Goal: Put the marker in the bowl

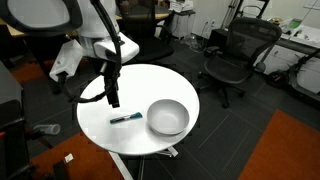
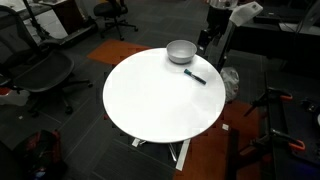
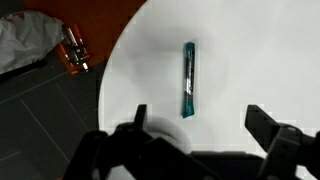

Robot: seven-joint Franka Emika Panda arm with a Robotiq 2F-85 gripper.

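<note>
The marker point(image 1: 125, 118) is a thin dark pen with a teal-blue section. It lies flat on the round white table point(image 1: 140, 95), just beside the grey-silver bowl point(image 1: 167, 117). It also shows in an exterior view point(image 2: 194, 76) and in the wrist view point(image 3: 188, 79), where it lies lengthwise on the tabletop. The bowl point(image 2: 181, 51) sits near the table's edge and looks empty. My gripper point(image 1: 113, 101) hangs above the table a little way from the marker, open and empty; in the wrist view its fingers point(image 3: 197, 123) are spread wide below the marker.
Black office chairs point(image 1: 232, 62) stand around the table, one also in an exterior view point(image 2: 40, 75). An orange-and-silver object point(image 3: 73, 52) and a crumpled white bag point(image 3: 25, 45) lie on the dark floor beside the table's edge.
</note>
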